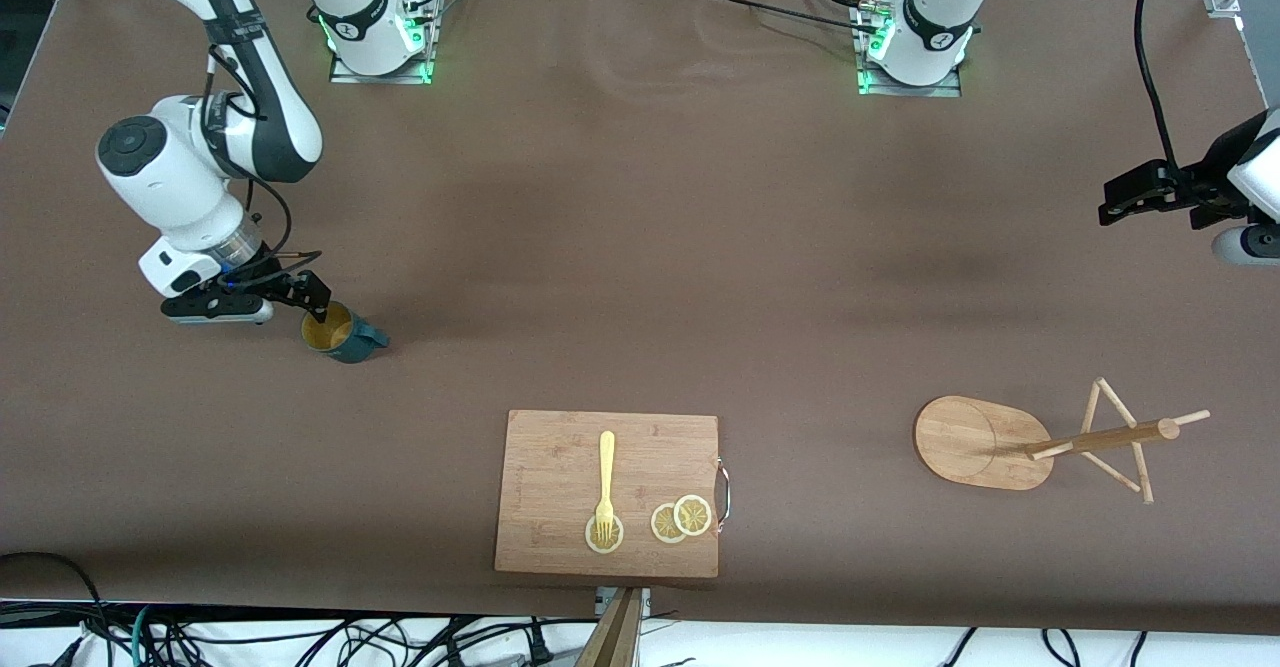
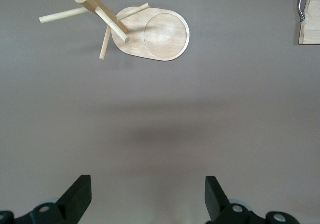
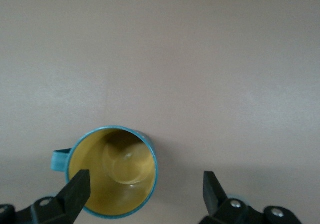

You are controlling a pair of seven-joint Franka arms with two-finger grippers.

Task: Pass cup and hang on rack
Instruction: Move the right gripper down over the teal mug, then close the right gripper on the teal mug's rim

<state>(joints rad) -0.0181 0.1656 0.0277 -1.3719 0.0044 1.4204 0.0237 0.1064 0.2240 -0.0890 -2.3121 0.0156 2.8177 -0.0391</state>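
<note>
**Right gripper poised over the mug, rack standing at the other end of the table**

The small dark teal cup (image 1: pixel 340 333) with its mustard-yellow inside stands upright on the brown table (image 1: pixel 640 247), toward the right arm's end, its single teal handle pointing toward the middle of the table. The right gripper (image 1: pixel 312 299) hangs low just above the cup's rim, black fingers (image 3: pixel 75 190) spread wide. In the right wrist view one finger sits over the rim's edge while the other is over bare table beside the cup; nothing is pinched between them.

At the left arm's end of the table, the left gripper (image 1: pixel 1135 192) waits up in the air, its fingers likewise spread apart and holding nothing, as the left wrist view shows.

The light wooden mug rack (image 1: pixel 1040 439), with a flat oval base, a central post and thin angled pegs, sits nearer the front camera than the left gripper, toward the left arm's end. It is well apart from the cup.

Between them, close to the front edge of the table, lies a rectangular wooden cutting board (image 1: pixel 560 467) with a metal handle. On it rest a pale yellow fork (image 1: pixel 605 482), its tines on one lemon slice (image 1: pixel 604 535), and two more overlapping lemon slices (image 1: pixel 681 519) beside it.
</note>
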